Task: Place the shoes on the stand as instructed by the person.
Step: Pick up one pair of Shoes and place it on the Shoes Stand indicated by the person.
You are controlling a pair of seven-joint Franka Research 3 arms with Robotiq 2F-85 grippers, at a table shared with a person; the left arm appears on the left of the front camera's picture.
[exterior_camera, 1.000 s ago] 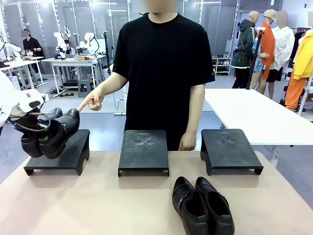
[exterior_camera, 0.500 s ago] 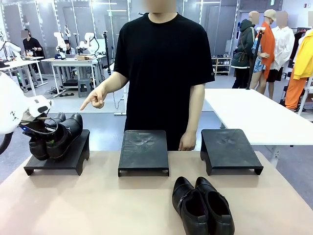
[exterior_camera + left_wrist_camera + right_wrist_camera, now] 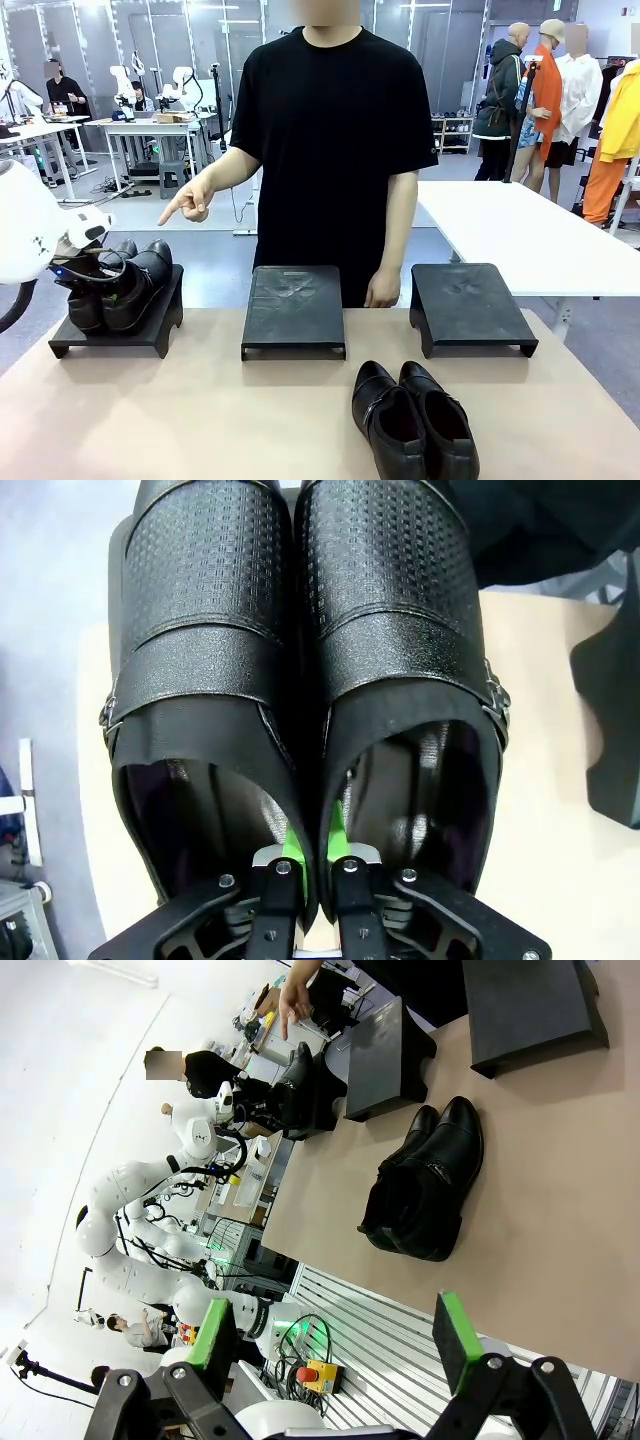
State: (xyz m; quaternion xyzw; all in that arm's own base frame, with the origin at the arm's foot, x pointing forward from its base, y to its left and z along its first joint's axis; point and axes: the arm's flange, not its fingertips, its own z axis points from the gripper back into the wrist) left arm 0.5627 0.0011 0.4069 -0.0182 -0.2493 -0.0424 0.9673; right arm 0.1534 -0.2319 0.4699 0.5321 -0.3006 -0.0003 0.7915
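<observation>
Left end effector [image 3: 312,838]: tilted down, clamped on touching inner walls of shoe pair [image 3: 125,280] on left stand [image 3: 150,325]. Right end effector [image 3: 333,1332]: wide, empty. Person's hand [image 3: 192,203]: forefinger pointing down-left

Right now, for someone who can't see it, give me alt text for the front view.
The left gripper holds a pair of black shoes on the left stand, where the person across the table points. A middle stand and right stand sit alongside, and a second pair lies on the table's near side.
</observation>
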